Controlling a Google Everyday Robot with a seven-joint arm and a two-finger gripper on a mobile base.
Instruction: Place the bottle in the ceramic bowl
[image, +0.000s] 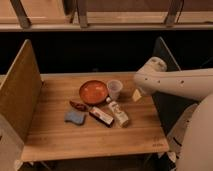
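The cream-white bottle (118, 113) lies on its side on the wooden table (60, 137), cap toward the cup, just right of the dark-red-and-white box (101, 116). The orange-red ceramic bowl (93, 91) sits behind it at the table's middle, with nothing in it. My arm (175, 82) reaches in from the right. My gripper (137, 95) hangs below the arm's end, right of the cup and behind-right of the bottle, apart from both. Most of it is hidden by the arm.
A translucent plastic cup (114, 89) stands right beside the bowl. A blue sponge (75, 117) and a small dark-red item (78, 105) lie left of the box. Upright panels (19, 95) stand at the table's left and right sides.
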